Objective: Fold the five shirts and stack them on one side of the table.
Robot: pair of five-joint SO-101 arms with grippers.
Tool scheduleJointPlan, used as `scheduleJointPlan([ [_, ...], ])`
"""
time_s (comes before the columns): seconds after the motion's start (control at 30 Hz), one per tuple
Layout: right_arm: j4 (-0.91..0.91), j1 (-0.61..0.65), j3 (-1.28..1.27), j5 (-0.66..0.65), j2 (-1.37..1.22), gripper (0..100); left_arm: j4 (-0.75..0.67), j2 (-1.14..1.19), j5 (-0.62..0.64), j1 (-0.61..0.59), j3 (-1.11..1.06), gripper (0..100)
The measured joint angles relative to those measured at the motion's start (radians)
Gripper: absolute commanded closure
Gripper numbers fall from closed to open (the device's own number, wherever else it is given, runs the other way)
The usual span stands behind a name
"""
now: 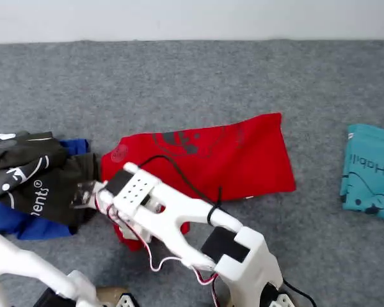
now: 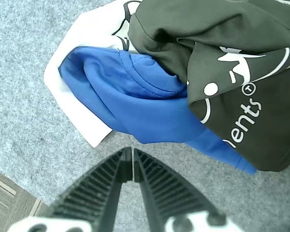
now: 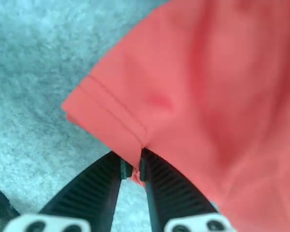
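With 1 teal shirt (image 1: 370, 173) seemingly folded, the right pincer (image 3: 131, 168) clamps the red shirt (image 1: 230, 157), the left pincer (image 2: 133, 158) sits together, and 3 crumpled shirts (image 1: 45, 185) await folding.

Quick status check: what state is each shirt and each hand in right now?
left hand: shut, empty, above the table beside the blue shirt.
right hand: shut on an edge of the red shirt.
red shirt: laid out, one edge pinched.
teal shirt: folded, lying apart from the others.
dark shirt: crumpled, on top of the blue shirt.
blue shirt: crumpled, under the dark shirt.
white shirt: unfolded, under the blue shirt.
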State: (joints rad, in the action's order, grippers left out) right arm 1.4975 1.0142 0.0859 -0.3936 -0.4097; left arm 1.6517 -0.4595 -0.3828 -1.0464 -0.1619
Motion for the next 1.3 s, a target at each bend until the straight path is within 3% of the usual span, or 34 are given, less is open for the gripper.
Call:
scheduleJointPlan([
  [0.37,0.023,-0.186,0.235,-0.002,-0.011,98.8,0.0,0.0,0.0,0.0,0.0,99],
  [0.6,0.025,-0.27,0.459,-0.002,-0.189,98.4,0.0,0.0,0.0,0.0,0.0,99],
  [0.87,0.048,-0.338,0.661,-0.002,-0.37,80.0,0.0,0.0,0.0,0.0,0.0,99],
  [1.03,0.127,-0.356,0.776,-0.002,-0.434,81.3,0.0,0.0,0.0,0.0,0.0,99],
  [1.23,0.255,-0.365,0.982,-0.002,-0.44,99.5,0.0,0.0,0.0,0.0,0.0,99],
  [1.3,0.256,-0.364,1.016,-0.002,-0.437,97.9,0.0,0.0,0.0,0.0,0.0,99],
])
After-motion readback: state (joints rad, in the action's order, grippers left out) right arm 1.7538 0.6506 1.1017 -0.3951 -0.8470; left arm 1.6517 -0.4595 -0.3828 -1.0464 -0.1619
